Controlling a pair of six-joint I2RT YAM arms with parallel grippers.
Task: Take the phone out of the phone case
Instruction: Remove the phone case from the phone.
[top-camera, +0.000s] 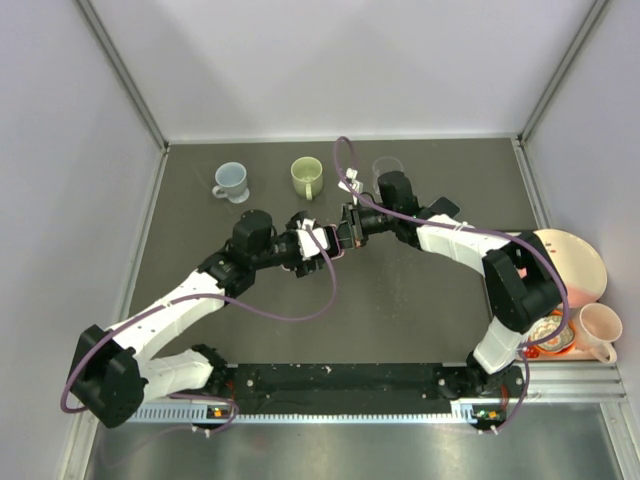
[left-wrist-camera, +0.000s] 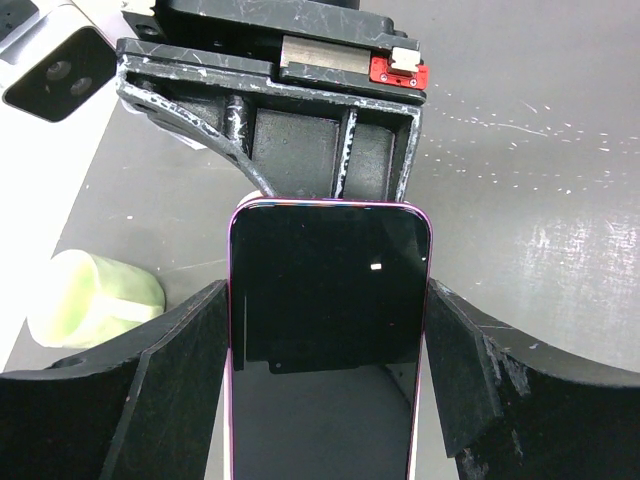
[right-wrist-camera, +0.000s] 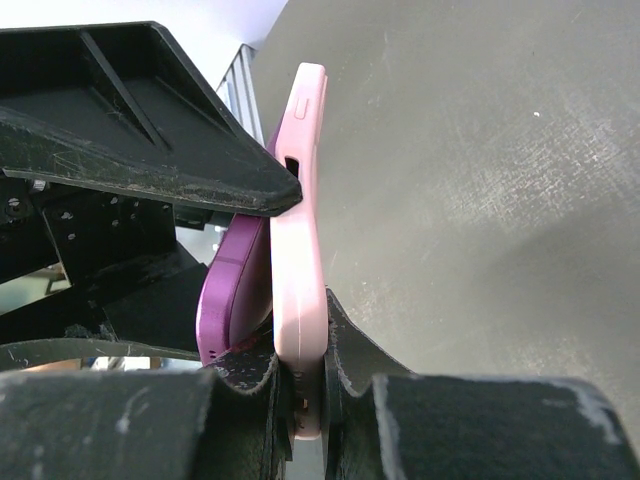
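Above the middle of the table my two grippers meet. A phone (left-wrist-camera: 330, 330) with a dark screen and purple rim stands between the left gripper's (left-wrist-camera: 328, 300) fingers, which press on its two long edges. My right gripper (right-wrist-camera: 300, 350) is shut on the edge of the pink phone case (right-wrist-camera: 298, 250). The purple phone (right-wrist-camera: 235, 290) has come away from the case at the near end and leans left of it. In the top view the left gripper (top-camera: 312, 240) and right gripper (top-camera: 350, 222) face each other, and the phone between them is mostly hidden.
A blue cup (top-camera: 231, 181), a green cup (top-camera: 307, 176) and a clear glass (top-camera: 388, 168) stand in a row at the back. At the right edge lie a pink plate (top-camera: 572, 262), a pink mug (top-camera: 602, 328) and a small bowl (top-camera: 552, 333).
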